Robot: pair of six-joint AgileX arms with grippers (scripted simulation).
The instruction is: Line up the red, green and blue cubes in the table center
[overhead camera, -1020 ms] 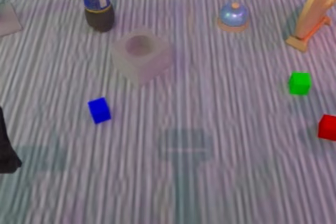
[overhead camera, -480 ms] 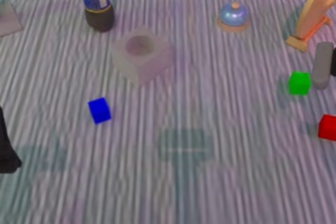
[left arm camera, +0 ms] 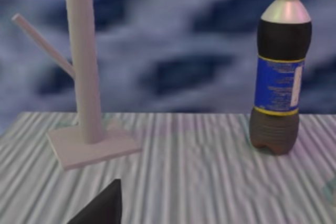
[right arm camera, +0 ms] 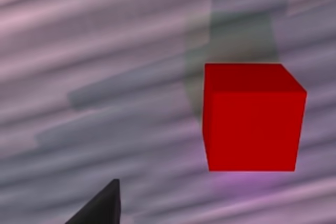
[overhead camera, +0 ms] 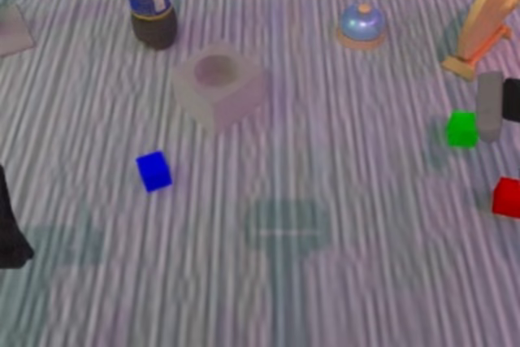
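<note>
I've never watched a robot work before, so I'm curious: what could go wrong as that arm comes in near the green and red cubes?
The right arm is close beside the green cube; it might nudge it.

The red cube sits on open tabletop, so a clumsy grab could push it away.

The grey hollow block lies near the centre and may crowd the line.

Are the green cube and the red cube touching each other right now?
Apart. In the top view the green cube and the red cube sit near the picture's right edge with bare striped tabletop plainly showing between them.
</note>
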